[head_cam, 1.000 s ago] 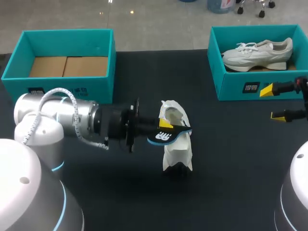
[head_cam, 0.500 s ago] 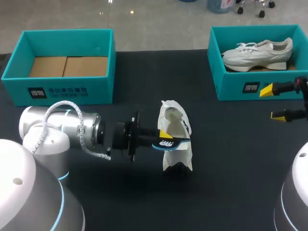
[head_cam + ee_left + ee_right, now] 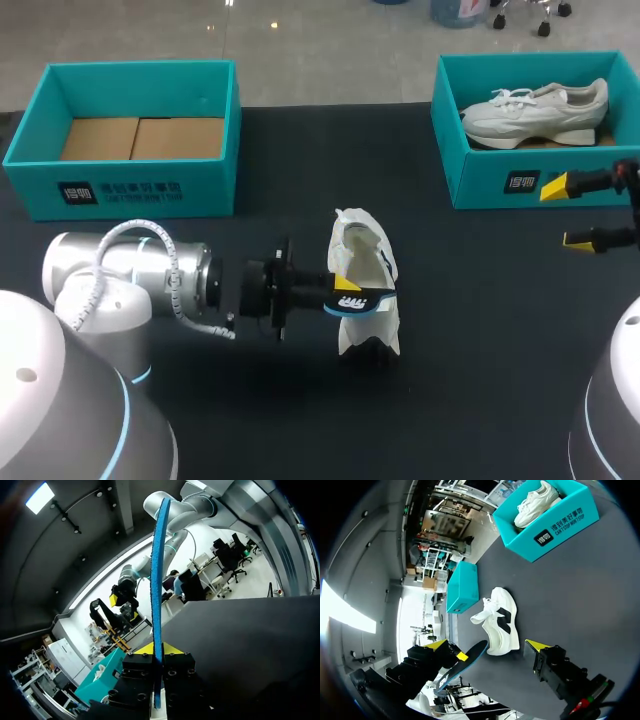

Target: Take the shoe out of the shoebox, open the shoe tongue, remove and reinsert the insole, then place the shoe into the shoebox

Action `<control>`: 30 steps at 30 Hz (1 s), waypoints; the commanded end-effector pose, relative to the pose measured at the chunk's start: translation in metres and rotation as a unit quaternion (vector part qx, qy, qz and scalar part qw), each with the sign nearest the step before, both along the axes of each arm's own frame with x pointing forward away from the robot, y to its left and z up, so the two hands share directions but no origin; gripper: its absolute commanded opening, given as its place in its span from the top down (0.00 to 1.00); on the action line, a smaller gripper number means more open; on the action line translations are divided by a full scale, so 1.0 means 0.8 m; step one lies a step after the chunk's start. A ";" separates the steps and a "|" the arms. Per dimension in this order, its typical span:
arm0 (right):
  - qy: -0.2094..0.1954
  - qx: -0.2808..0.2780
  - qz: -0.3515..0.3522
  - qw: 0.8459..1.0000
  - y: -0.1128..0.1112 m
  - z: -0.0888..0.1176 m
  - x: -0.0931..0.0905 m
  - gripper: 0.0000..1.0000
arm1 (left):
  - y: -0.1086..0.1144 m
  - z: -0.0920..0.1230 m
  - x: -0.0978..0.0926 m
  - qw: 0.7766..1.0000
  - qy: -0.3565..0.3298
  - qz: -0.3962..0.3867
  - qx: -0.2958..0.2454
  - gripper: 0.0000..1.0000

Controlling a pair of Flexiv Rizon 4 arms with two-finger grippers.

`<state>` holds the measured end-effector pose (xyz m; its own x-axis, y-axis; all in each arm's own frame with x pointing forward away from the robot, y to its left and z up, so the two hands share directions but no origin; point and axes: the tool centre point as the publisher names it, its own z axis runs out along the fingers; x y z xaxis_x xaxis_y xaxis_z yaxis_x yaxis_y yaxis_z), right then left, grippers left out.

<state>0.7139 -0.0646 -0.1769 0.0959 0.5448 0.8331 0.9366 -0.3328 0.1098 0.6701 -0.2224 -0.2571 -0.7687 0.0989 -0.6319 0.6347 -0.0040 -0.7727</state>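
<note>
On the bench (image 3: 480, 340) the white shoe (image 3: 366, 325) sits unheld, mid-surface. The blue insole (image 3: 372, 299), pinched edge-on in the closed left pincer (image 3: 347, 291), may snag the collar and shove the shoe aside. The right pincer (image 3: 565, 213) hangs open and empty, well apart.

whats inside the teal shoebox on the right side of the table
A white shoe fills most of the right shoebox. A little brown floor shows beside it. The floor under the shoe is covered, so anything beneath it cannot be seen.
</note>
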 end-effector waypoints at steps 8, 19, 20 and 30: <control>0.000 -0.001 -0.001 1.000 0.000 0.000 -0.002 0.00 | -0.010 -0.020 0.024 1.000 0.014 -0.019 0.014 1.00; 0.000 -0.001 -0.001 1.000 0.000 0.000 -0.002 0.00 | -0.021 -0.038 0.047 0.999 0.023 -0.019 0.019 1.00; 0.000 -0.001 -0.001 1.000 0.000 0.000 -0.002 0.00 | -0.022 -0.039 0.047 0.999 0.024 -0.019 0.019 1.00; 0.000 -0.001 -0.001 1.000 0.000 0.000 -0.002 0.00 | -0.022 -0.057 0.044 0.999 0.037 -0.002 0.031 1.00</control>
